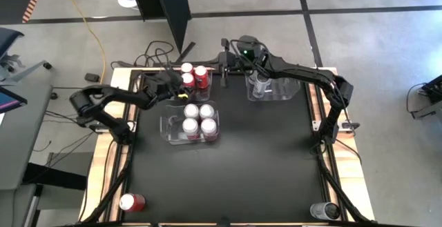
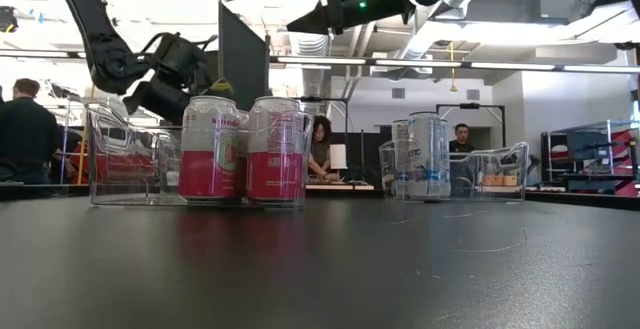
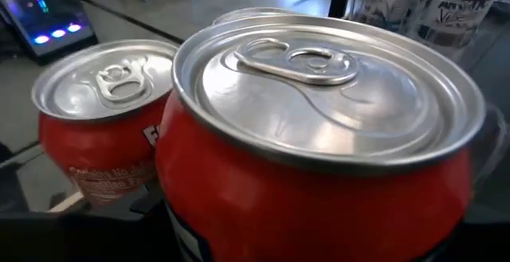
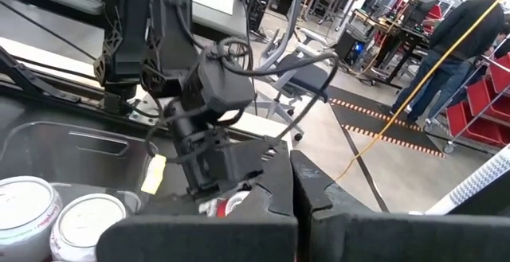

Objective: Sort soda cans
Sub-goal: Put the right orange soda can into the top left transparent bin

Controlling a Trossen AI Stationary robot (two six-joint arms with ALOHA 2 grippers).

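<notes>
L tool (image 1: 181, 82) sits at the far-left corner of the worktop (image 1: 262, 165), jaws spread wide around an upright red can (image 3: 319, 142). From the wrist view the can fills the gap, lid up, long axis vertical, so I judge it's held or about to be let go. Second red can (image 3: 100, 127) stands just beside it, nearly touching; overhead shows a small red cluster (image 1: 195, 75) there, prob. the red group.

R tool (image 1: 231, 56) hangs above the far edge, jaws closed, nothing in them, between the red cluster and the right bin (image 1: 273, 89) holding a grey/silver can (image 2: 428, 169). L arm is clearly nearer the reds.

Pink-and-white cans (image 1: 199, 119) stand in the middle bin (image 1: 166, 127). Still unsorted by my read: one red can (image 1: 131, 201) near-left corner, one dark can (image 1: 323, 211) near-right corner, both lying down.

Worktop is a black mat, flat. Room beyond: open lab, people at benches well back.
</notes>
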